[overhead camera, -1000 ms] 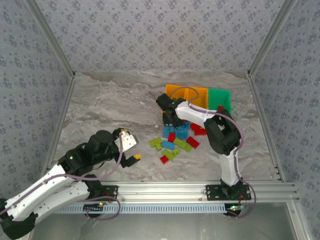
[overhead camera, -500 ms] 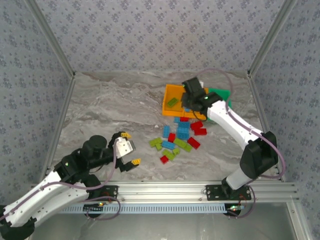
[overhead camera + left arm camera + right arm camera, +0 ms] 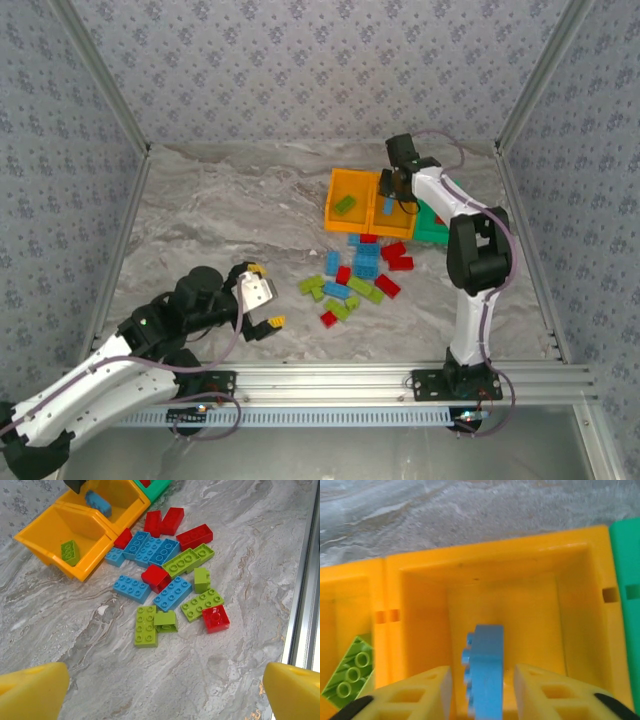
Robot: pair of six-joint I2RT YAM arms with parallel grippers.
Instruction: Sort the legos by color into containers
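Red, light blue and lime green legos [image 3: 355,272] lie in a loose pile in front of the bins, also seen from the left wrist [image 3: 170,575]. My right gripper [image 3: 393,188] hangs over the middle orange bin [image 3: 530,605], open. A light blue brick [image 3: 485,670] stands on edge between its fingers [image 3: 420,690], with a gap on each side. The left orange bin [image 3: 333,192] holds one green brick [image 3: 349,677]. The green bin [image 3: 438,228] is at the right end. My left gripper [image 3: 262,303] is open over bare table, short of the pile.
The three bins stand in a row at the back right, with the green bin's wall [image 3: 627,580] right beside the middle one. Bare marble table [image 3: 220,220] stretches to the left. An aluminium rail [image 3: 305,605] borders the near edge.
My right gripper swung from the pile up and right to above the middle orange bin with the blue brick. The left arm shifted only slightly.
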